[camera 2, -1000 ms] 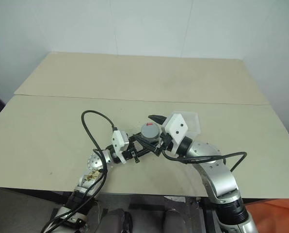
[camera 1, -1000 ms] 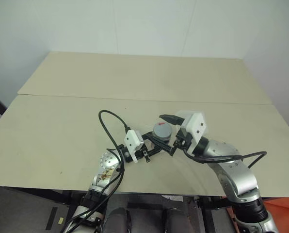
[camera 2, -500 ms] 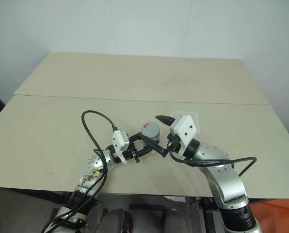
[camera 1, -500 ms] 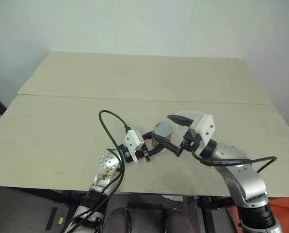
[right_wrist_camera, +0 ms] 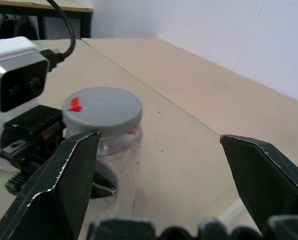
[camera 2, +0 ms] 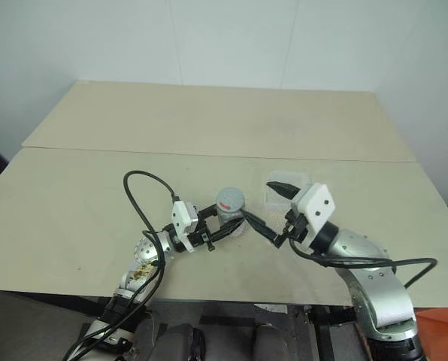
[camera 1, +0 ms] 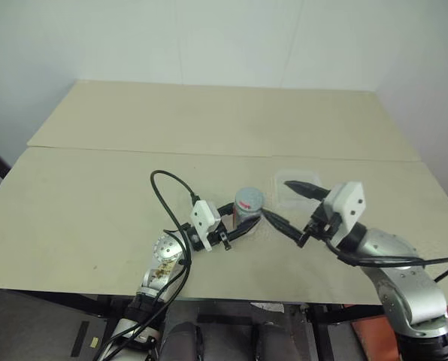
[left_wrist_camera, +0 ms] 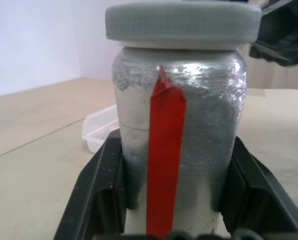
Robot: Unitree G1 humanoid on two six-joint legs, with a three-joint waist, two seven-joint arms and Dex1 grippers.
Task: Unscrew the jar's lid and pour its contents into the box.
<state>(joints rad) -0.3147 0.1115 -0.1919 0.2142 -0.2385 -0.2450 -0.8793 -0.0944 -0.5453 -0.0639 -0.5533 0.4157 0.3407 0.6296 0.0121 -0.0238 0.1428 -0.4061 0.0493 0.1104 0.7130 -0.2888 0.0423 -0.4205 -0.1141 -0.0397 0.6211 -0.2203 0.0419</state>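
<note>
Since a second ago our right gripper (camera 1: 290,209) has pulled away from over the lid (camera 1: 249,199) toward our right, uncovering the box (camera 1: 298,185). Its two fingers are spread wide and hold nothing; one black finger points at the jar (camera 1: 247,207) from just beside it, the other lies over the box. We have our left gripper (left_wrist_camera: 179,205) clamped tight around the lower part of the jar, which is held upright above the table (camera 1: 119,188) with the grey lid on top. A red strip runs down the jar's side. The clear box sits near the jar, on its right.
</note>
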